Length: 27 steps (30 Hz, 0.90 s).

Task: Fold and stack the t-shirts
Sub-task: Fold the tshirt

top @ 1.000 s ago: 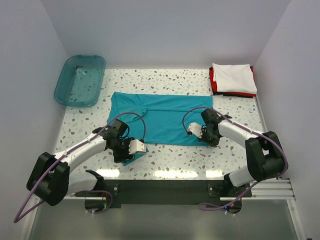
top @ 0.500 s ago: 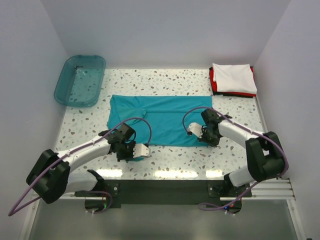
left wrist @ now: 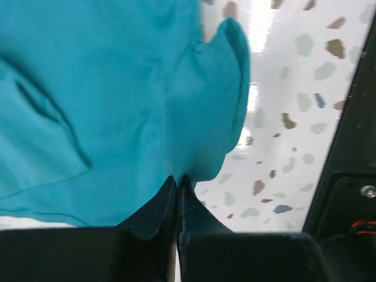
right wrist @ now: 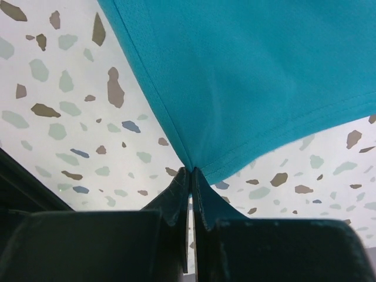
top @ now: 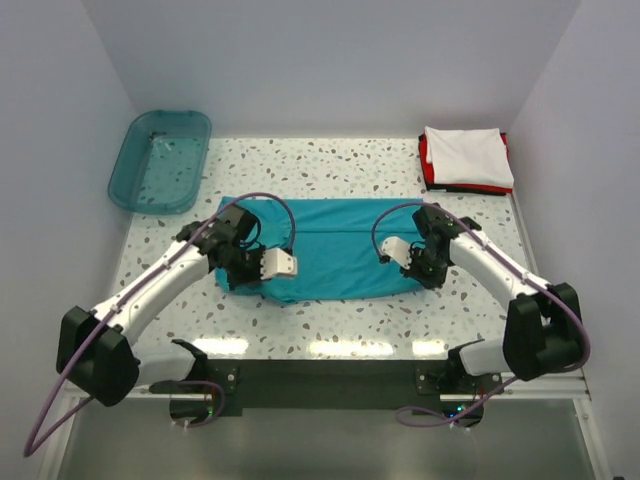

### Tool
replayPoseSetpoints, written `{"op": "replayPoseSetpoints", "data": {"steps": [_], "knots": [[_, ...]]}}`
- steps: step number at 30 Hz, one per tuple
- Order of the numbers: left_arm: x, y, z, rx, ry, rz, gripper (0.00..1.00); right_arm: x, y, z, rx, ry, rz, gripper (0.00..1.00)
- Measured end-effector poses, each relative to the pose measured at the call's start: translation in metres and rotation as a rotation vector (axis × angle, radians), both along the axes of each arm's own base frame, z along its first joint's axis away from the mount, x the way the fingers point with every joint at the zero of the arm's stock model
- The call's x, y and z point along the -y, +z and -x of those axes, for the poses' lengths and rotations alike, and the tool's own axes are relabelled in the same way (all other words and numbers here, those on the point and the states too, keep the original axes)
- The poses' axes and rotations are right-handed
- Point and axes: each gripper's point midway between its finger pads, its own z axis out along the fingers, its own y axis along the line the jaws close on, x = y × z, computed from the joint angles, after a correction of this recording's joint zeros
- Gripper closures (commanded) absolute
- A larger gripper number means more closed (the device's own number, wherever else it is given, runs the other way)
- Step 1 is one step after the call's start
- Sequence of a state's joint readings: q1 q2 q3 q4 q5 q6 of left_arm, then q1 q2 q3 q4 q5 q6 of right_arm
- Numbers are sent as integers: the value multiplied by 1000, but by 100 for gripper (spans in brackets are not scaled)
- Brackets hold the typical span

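Note:
The teal-blue t-shirt [top: 330,250] lies across the middle of the table as a wide band. My left gripper [top: 242,276] is shut on its near left edge; the left wrist view shows the cloth [left wrist: 88,88] pinched between the closed jaws [left wrist: 178,180]. My right gripper [top: 429,272] is shut on the near right corner, where the hem [right wrist: 264,70] runs into the closed jaws [right wrist: 191,170] above the speckled table. At the far right corner a folded white t-shirt [top: 466,156] sits on top of a folded red t-shirt [top: 425,160].
A translucent teal plastic bin [top: 160,160] stands at the far left corner. The speckled table [top: 330,320] shows bare along its near strip. White walls close in the left, right and back sides.
My left gripper closed on the teal shirt's near left edge. Both grippers then carried the near edge up, and the shirt now looks like a narrower band.

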<state>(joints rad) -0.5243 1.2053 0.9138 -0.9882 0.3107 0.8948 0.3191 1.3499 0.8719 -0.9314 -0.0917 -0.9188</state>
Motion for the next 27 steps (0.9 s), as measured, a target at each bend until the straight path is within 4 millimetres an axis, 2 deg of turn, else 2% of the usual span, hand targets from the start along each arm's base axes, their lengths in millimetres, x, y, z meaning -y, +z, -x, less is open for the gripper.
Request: {"op": "replayPoseSetpoints", "data": {"steps": [8,13,18,27], "knots": [[-7,8,-70,9,31,-28,100,6,11,-42,-76,-52,-33,100],[-11,2,-102,1,26,-41,100,8,10,-64,-113,-52,-39,100],[-18,-4,-131,2,20,-52,100,10,2,-75,-161,-45,-40,100],[-9,-6,-177,33,-13,-50,100,10,0,-92,-171,-40,-38,100]]}}
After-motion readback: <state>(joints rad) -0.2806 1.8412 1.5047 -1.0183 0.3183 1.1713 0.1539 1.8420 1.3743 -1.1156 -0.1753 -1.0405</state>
